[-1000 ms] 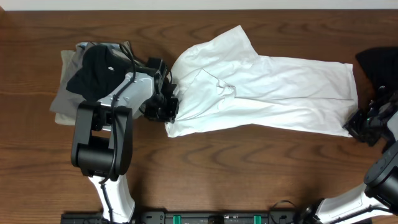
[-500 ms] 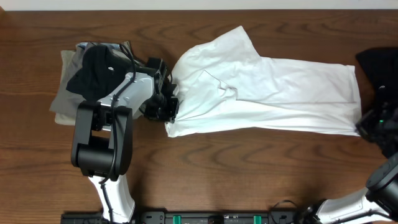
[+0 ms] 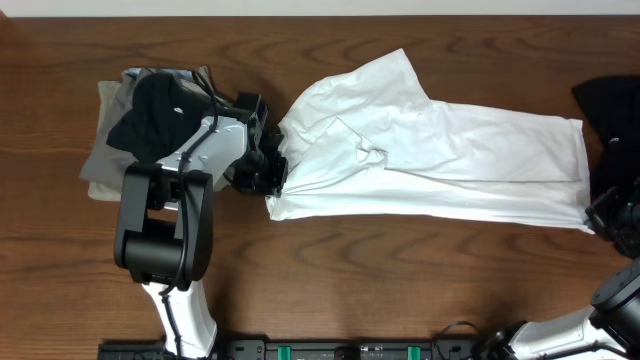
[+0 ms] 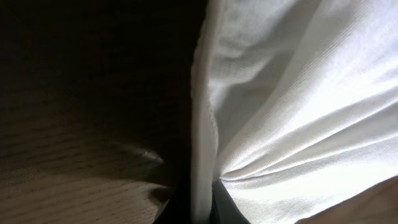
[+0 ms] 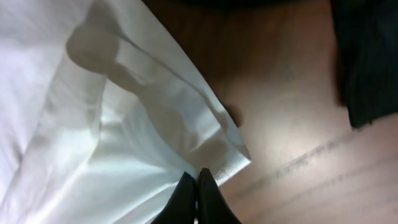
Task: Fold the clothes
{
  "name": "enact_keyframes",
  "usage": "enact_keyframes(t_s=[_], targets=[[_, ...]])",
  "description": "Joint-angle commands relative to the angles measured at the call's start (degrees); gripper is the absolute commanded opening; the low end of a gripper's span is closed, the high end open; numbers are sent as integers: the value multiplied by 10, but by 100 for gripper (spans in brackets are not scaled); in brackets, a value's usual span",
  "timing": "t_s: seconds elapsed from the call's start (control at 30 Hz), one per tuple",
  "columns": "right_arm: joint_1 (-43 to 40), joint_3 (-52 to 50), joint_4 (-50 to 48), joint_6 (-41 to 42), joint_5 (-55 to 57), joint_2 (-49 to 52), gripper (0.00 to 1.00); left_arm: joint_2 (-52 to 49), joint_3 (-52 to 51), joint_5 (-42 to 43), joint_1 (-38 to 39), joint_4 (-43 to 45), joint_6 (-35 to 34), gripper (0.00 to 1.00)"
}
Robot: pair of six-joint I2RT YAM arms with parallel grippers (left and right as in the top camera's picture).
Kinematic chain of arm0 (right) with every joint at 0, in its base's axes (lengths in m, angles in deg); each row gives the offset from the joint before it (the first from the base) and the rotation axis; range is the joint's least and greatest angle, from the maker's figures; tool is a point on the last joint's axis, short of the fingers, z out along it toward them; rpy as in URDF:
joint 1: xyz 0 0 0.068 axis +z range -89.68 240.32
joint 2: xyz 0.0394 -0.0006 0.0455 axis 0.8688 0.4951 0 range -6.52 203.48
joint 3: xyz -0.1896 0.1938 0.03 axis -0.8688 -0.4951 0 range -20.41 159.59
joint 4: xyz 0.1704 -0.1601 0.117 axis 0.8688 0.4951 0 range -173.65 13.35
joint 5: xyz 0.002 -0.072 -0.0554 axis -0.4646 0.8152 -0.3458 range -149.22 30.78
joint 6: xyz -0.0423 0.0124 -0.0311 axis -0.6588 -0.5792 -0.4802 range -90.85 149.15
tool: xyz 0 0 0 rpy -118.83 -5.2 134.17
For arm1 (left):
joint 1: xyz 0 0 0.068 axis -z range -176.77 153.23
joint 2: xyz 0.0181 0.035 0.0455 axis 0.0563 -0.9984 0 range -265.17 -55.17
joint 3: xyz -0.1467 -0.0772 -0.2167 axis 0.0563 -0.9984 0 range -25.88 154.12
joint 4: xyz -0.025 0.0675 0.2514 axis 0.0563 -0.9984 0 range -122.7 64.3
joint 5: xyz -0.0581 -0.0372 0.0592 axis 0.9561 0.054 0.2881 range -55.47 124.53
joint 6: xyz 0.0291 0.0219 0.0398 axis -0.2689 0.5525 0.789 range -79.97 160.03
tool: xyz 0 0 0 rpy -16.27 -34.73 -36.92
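Pinching the white T-shirt (image 3: 440,160) from both ends, the left gripper (image 3: 272,176) is clamping its left edge while the right gripper (image 5: 198,184) is nipping its near-right corner.

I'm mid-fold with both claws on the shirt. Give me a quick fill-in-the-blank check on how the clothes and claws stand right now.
1. The T-shirt stretched between both claws is ____ in colour.
2. The left claw is ____ on the T-shirt's edge.
3. The pile of grey and black clothes sits beside the ____ arm.
4. Close to the right claw, which pinches the T-shirt, lies a lone ____ garment.

Missing words: white; shut; left; black
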Motion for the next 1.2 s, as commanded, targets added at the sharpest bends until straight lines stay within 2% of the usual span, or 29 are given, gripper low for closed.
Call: enact_keyframes(t_s=[0.0, 0.3, 0.33, 0.4, 0.57, 0.63, 0.7, 0.77, 0.9, 1.03, 1.17], targets=[[0, 12, 11, 2, 46, -12, 2, 3, 9, -43, -10, 2, -7, 6], [21, 12, 47, -7, 97, -12, 2, 54, 9, -41, -10, 2, -7, 6], [25, 12, 48, -7, 112, -12, 3, 59, 9, -36, -10, 2, -7, 6], [32, 12, 53, -7, 134, -12, 12, 71, 10, -23, -10, 0, -7, 6], [38, 15, 53, -7, 106, -12, 14, 110, 10, -17, -10, -28, -7, 7], [38, 27, 52, -14, 35, -12, 22, 133, 10, -17, -10, -43, -7, 16], [39, 43, 54, -46, -52, -12, 25, 155, 10, -17, -10, -53, -7, 17], [42, 65, 68, -76, -123, -12, 27, 179, 10, -18, -10, -64, -7, 31], [59, 101, 99, -82, -173, -18, 29, 211, 10, -18, -10, -93, -7, 52], [89, 106, 94, -82, -203, -28, 31, 211, 10, -18, -5, -90, 1, 53], [139, 106, 77, -81, -190, -27, 32, 207, 10, -18, 15, -25, 5, 53]])
